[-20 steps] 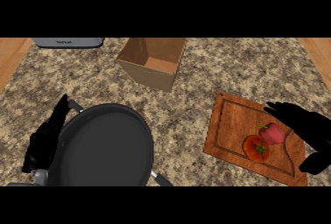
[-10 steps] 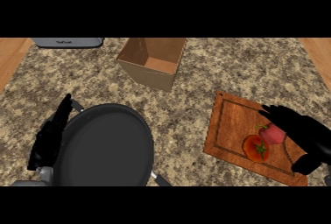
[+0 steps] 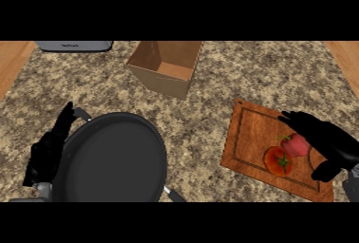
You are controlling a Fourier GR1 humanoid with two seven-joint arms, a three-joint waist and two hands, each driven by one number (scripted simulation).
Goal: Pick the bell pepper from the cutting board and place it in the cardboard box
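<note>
- The bell pepper (image 3: 296,145) lies on the cutting board (image 3: 245,137), near the board's right edge, touching a red tomato (image 3: 278,161) beside it.
- The right hand (image 3: 329,140) is open beside the pepper with extended fingers; it does not grip it yet.
- The cardboard box (image 3: 166,66) stands open at the bench's far edge.
- The left hand (image 3: 51,147) rests open, straight-fingered, beside a dark pan (image 3: 112,159).

Bare counter (image 3: 231,85) between board (image 3: 245,142), box (image 3: 167,66)

Red bell pepper (image 3: 295,145) lies on wooden cutting board (image 3: 247,142); open cardboard box (image 3: 166,66) well apart.
</note>
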